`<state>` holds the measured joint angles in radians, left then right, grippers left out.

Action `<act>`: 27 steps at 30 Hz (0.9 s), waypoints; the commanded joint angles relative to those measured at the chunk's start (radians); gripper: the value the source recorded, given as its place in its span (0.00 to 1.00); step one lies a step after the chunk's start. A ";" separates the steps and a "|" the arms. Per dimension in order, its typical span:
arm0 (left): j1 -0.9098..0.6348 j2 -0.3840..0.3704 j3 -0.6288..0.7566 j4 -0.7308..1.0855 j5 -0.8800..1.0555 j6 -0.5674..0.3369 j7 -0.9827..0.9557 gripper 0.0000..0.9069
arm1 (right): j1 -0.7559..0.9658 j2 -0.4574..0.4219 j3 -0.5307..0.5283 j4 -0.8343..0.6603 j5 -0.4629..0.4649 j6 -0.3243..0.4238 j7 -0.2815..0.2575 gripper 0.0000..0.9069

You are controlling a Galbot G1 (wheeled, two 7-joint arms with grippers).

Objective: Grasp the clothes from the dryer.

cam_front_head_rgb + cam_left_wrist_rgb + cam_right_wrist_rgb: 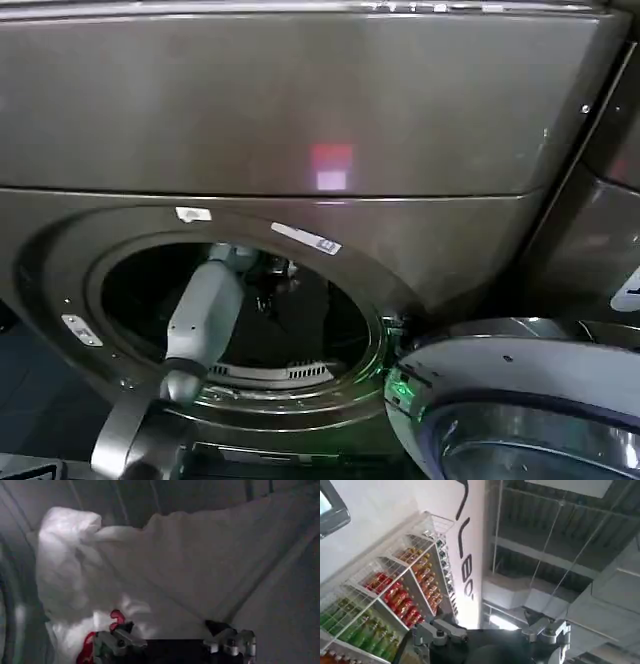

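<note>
Dark bronze-brown metal front-loading dryer (300, 110), round porthole open. Inside the drum lies a soft, crumpled bundle of white fabric clothes (165, 570), small red patch on it, resting against the drum wall.

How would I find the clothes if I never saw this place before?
Look for the big dark brown dryer with the round hole in front, where the robot's left arm reaches in. Inside, just ahead of the open left gripper, lie the clothes, a soft crumpled white bundle. A small red patch marks them out from the grey drum wall.
</note>
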<state>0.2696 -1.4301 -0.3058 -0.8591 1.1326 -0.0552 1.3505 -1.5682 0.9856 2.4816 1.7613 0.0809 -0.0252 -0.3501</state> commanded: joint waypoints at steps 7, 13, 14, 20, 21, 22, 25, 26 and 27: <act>0.016 0.010 0.004 -0.017 -0.047 0.012 0.000 0.95 | 0.000 -0.002 -0.004 0.003 0.001 0.000 -0.002 1.00; 0.021 0.014 0.004 -0.025 -0.062 0.018 0.000 0.66 | 0.008 -0.004 -0.017 0.005 0.000 0.001 -0.002 1.00; 0.022 0.016 0.003 -0.025 -0.064 0.019 0.000 0.65 | 0.009 -0.004 -0.020 0.005 0.000 0.001 -0.002 1.00; 0.025 0.022 0.001 -0.026 -0.071 0.022 0.000 0.58 | 0.020 -0.004 -0.033 0.010 -0.003 0.000 -0.002 1.00; 0.025 0.022 0.000 -0.026 -0.071 0.022 0.000 0.56 | 0.021 -0.003 -0.035 0.011 -0.003 0.000 -0.002 1.00; 0.026 0.023 0.000 -0.026 -0.071 0.023 0.000 0.51 | 0.023 -0.004 -0.038 0.011 -0.004 0.000 -0.002 1.00; 0.025 0.022 -0.001 -0.025 -0.073 0.023 0.000 0.43 | 0.025 -0.004 -0.041 0.011 -0.005 0.000 -0.002 1.00; 0.025 0.023 -0.001 -0.023 -0.073 0.023 0.000 0.40 | 0.026 -0.003 -0.043 0.012 -0.005 0.000 -0.002 1.00; 0.025 0.022 -0.002 -0.023 -0.073 0.023 -0.001 0.36 | 0.026 -0.003 -0.044 0.013 -0.005 0.000 -0.002 1.00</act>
<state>0.2944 -1.4086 -0.3064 -0.8842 1.0639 -0.0336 1.3494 -1.5432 0.9818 2.4409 1.7732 0.0766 -0.0249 -0.3523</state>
